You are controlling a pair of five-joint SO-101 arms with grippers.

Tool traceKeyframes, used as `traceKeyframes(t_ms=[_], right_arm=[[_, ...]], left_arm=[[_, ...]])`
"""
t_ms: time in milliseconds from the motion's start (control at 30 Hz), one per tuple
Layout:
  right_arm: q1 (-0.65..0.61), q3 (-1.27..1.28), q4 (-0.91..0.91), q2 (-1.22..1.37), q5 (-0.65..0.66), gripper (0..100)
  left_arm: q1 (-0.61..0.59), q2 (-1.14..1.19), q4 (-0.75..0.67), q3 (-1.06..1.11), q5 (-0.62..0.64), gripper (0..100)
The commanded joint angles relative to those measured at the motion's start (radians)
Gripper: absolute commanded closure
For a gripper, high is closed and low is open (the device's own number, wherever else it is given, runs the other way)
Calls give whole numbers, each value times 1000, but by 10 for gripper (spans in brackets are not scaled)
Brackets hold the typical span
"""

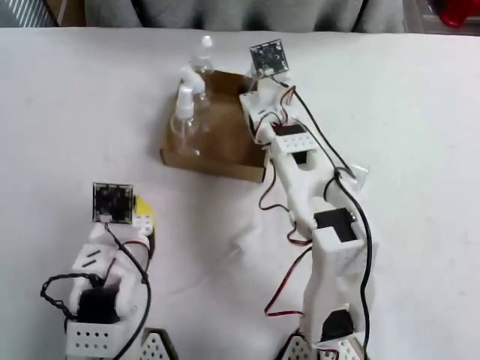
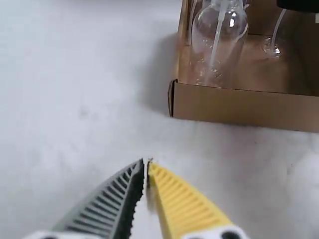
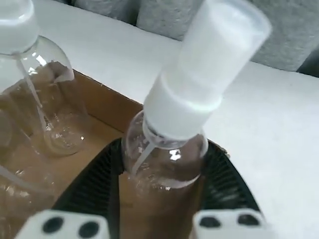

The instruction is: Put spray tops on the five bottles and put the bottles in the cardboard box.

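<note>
Spray-topped bottle (image 3: 172,167) is clamped in your right gripper (image 3: 163,149) inside the cardboard box (image 1: 214,166); left gripper (image 1: 142,215) closed, lower left.

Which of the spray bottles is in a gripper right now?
The bottle clamped in the right gripper; the others stand free in the cardboard box.
</note>
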Motion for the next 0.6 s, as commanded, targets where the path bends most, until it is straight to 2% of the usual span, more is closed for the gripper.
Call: traceKeyframes(t_ms=[0, 467, 567], right_arm=[[12, 23, 19, -7, 9, 981], [31, 51, 16, -41, 9, 981], [27, 120, -59, -81, 9, 982]], left_arm=[[-8, -13, 0, -3, -8, 980], [-8, -13, 0, -3, -8, 980], [-8, -13, 0, -3, -8, 980]])
